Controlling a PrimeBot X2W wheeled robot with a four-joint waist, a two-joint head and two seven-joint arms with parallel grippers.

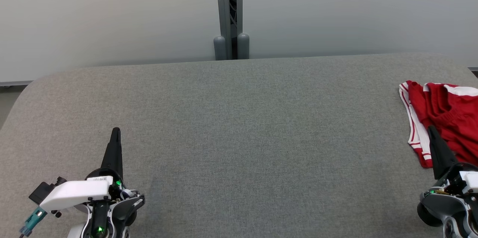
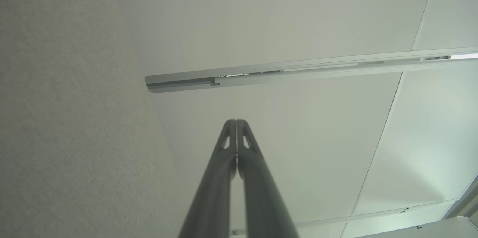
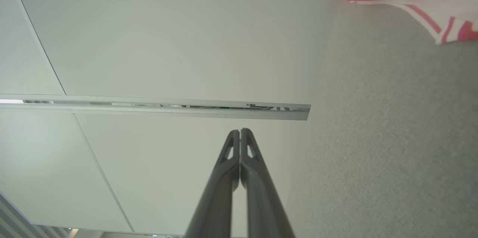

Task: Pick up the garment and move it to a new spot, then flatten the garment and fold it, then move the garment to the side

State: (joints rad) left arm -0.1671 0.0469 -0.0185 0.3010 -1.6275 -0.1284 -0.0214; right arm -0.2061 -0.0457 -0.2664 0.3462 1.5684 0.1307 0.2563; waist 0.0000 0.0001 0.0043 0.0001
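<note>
At the right edge of the grey fabric-covered surface (image 1: 239, 118), about midway between its far and near sides, lies the crumpled red garment with white trim and red-and-white side stripes (image 1: 448, 118). It is bunched in loose folds, and part of it runs past the right border of the head view. The striped white hem faces the middle of the surface.

Near the front right corner, the right gripper (image 1: 432, 129) points toward the far edge. Its two long dark fingers are pressed together with nothing between them. In the head view its tip overlaps the garment's red cloth. The right wrist view shows the fingers meeting at their tips in front of the pale wall, with the red and white cloth off to the upper right, apart from them.

Near the front left corner, the left gripper (image 1: 116, 130) also points toward the far edge. It is closed and empty, well apart from the garment, and its white wrist housing sits below it. The left wrist view shows its fingertips touching, with grey fabric to one side.

Beyond the far edge stands a pale panelled wall (image 1: 112, 14). A grey metal post (image 1: 229, 14) stands between two of its panels, behind the middle of that edge.
</note>
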